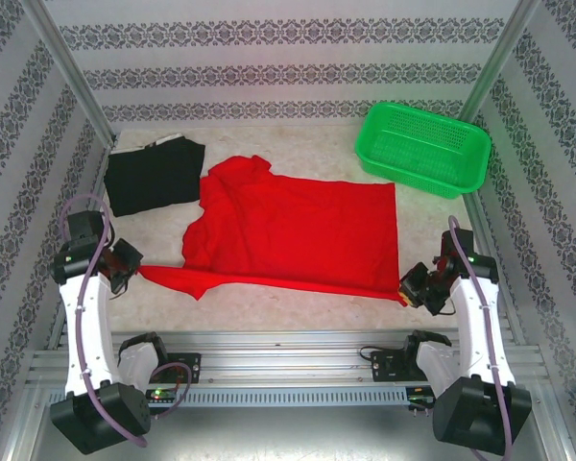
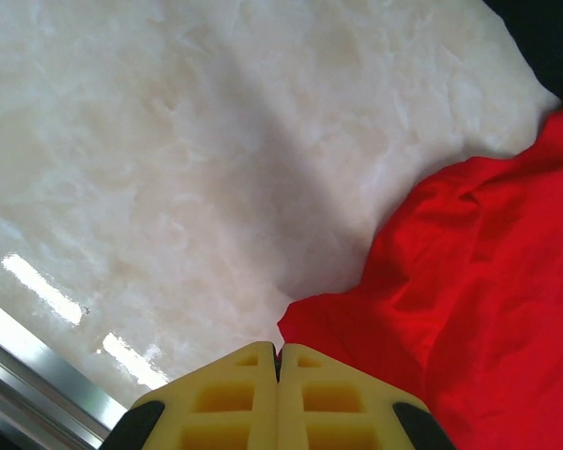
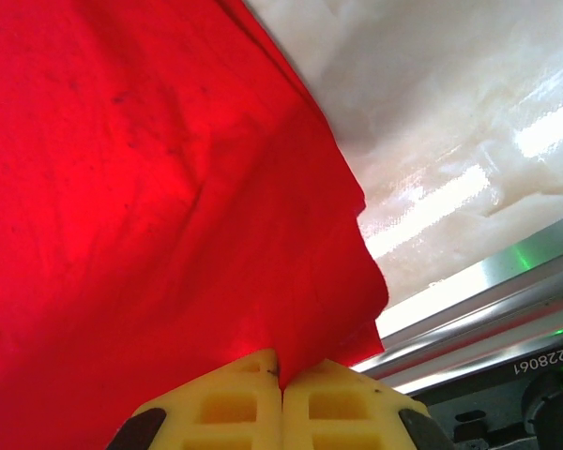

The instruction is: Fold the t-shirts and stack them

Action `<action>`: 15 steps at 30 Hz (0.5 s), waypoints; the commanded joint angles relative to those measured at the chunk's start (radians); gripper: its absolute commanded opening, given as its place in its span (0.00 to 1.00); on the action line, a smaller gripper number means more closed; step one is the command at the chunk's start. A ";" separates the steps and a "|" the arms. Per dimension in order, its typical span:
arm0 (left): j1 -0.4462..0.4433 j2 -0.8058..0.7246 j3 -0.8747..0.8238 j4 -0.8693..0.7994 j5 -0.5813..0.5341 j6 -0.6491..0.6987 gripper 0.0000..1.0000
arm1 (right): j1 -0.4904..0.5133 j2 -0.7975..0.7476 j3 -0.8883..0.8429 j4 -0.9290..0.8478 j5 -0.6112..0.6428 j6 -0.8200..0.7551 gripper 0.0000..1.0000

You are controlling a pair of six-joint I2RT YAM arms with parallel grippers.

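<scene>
Worktop point(image 1: 298, 312): pale, glossy, so thin cloth should slide over it with little drag. Red t-shirt point(image 1: 298, 230): lies across the middle, mostly flat on the right and rumpled and doubled over itself on the left, with its near hem drawn into a straight line between my two arms. It is light, limp and without stiffness. It will sag between any two holds and crease where it is let drop, so corners and hem ends are the places to take it, never the middle. Green basket point(image 1: 413, 181): far right corner, apart from the cloth. Black t-shirt point(image 1: 154, 178): far left, a compact dark block touching or just beside the red sleeve area. I judge it equally soft, and its layers are hard to separate by eye. Right gripper point(image 1: 410, 285): fingers point(image 3: 235, 403) closed, with the near right hem corner running into the seam between them. Left gripper point(image 1: 130, 261): fingers point(image 2: 225, 398) pressed together. The red edge reaches their tips, so probably a thin pinch on the near left end, though the wrist view does not show cloth between them. Hidden: the red underside, the sleeves lost in the left-hand folds, and the collar position.
</scene>
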 commanded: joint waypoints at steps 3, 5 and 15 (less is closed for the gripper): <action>-0.071 0.095 0.015 0.143 -0.086 -0.012 0.00 | -0.012 0.033 -0.018 0.037 0.042 0.013 0.00; -0.119 0.188 0.063 0.209 -0.091 0.003 0.00 | -0.007 0.063 -0.005 0.065 0.035 0.014 0.00; -0.248 0.577 0.254 0.301 -0.106 0.117 0.00 | 0.000 0.243 0.054 0.173 0.061 -0.026 0.00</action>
